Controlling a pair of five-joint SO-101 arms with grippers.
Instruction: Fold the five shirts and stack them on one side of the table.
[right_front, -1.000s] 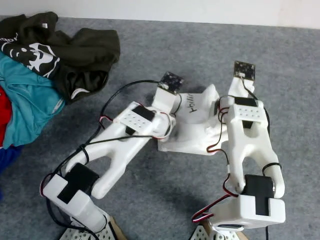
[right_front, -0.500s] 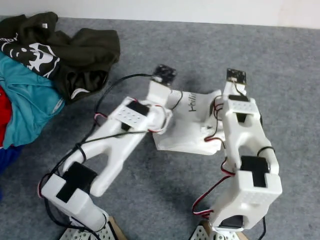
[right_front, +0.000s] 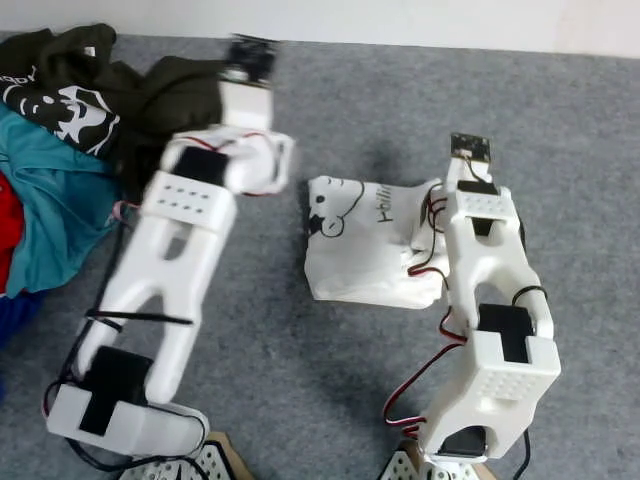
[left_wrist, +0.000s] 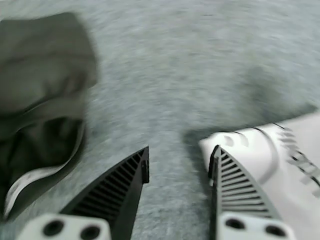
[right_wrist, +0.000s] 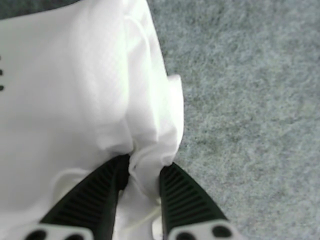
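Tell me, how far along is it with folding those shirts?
Early days: no shirt looks neatly folded yet. In hand: the white shirt sits bunched in a rough fold on the table, with the right hand pinching its edge. The left hand hangs open between it and the black shirt. Left to do: the black shirt, teal shirt, red shirt and blue shirt lie crumpled in a heap.

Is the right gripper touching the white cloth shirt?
Touching. The right wrist view shows the right gripper pinching a fold of the white cloth shirt.
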